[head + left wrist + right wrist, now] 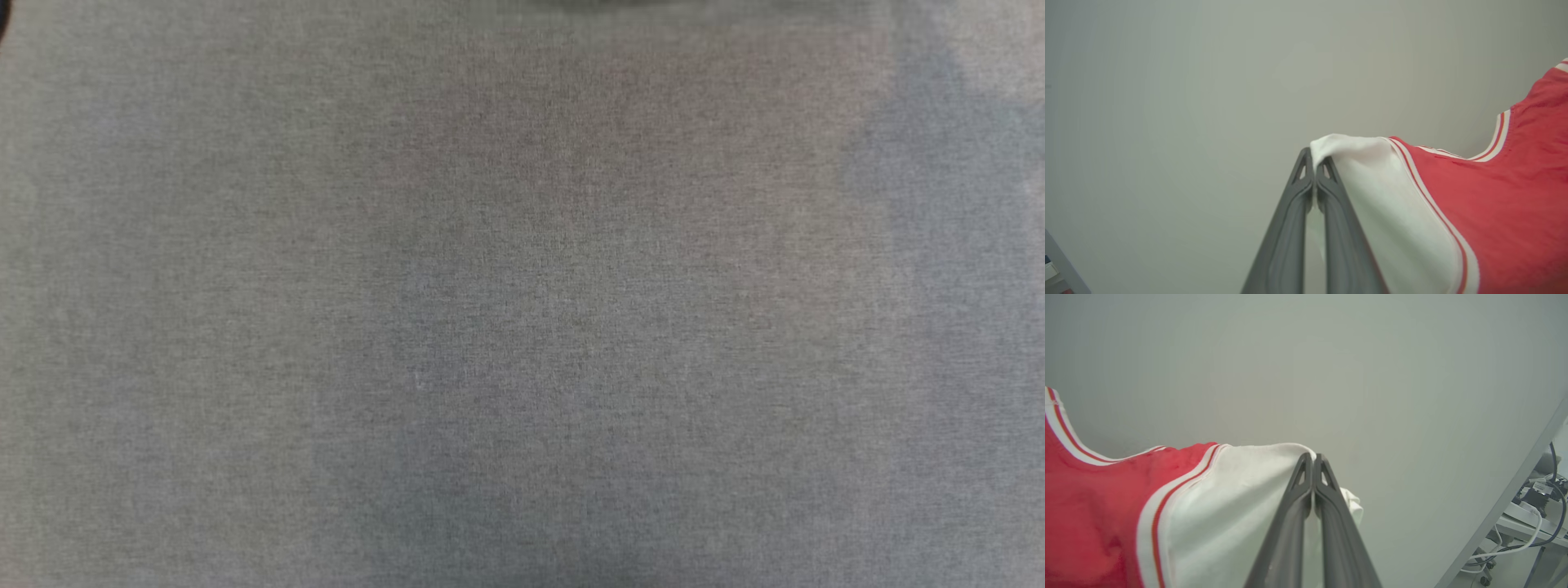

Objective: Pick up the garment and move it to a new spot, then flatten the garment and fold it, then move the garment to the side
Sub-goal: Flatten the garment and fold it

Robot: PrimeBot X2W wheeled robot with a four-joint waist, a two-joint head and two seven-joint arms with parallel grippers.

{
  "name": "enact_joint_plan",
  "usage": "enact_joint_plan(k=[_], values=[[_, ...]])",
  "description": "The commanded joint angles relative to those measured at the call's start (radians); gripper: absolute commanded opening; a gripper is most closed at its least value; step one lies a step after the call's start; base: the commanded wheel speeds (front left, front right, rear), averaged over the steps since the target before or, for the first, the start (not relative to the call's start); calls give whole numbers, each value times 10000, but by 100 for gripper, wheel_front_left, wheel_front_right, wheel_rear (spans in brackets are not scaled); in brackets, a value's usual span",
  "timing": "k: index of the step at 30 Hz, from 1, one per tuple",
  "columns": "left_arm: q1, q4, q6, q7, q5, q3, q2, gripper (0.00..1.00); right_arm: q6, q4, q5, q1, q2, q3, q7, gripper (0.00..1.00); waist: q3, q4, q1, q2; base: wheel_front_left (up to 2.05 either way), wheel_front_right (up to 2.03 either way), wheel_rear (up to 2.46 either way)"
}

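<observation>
The garment (pixel 1494 204) is red with white sleeves and red-and-white striped trim. In the left wrist view my left gripper (pixel 1314 157) is shut on the edge of one white sleeve (pixel 1372 183), and the red body stretches away to the right. My right gripper (pixel 1312 457) is shut on the other white sleeve (pixel 1229 498), with the garment's red body (pixel 1094 506) off to the left. The cloth spans between the two grippers in front of a pale upright panel (pixel 1372 375). The lettering is hidden.
The head view looks onto a plain grey textured surface (pixel 522 294). The pale panel's edge (pixel 1506 506) runs diagonally at the right of the right wrist view, with cables and a power strip (pixel 1531 514) beyond it. A grey edge (pixel 1057 265) sits in the left wrist view's bottom-left corner.
</observation>
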Motion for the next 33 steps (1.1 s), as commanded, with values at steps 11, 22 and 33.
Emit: enact_joint_plan(k=[11,22,33], values=[[109,1656,-460,-900,-81,1,-273,0,-7,2204,33,-871,896,1175,-1553,0,778,-90,-1,0,0,0,0],[2677,2107,-687,-1844,-572,-160,-330,0,-7,2844,1054,1283,1413,2344,-2882,0,83,-60,-1,0,0,0,0],[7001,530,-258,-2061,-1149,417,477,0,-7,1597,2126,4915,1145,3404,-3422,0,-1399,-42,-1,0,0,0,0]])
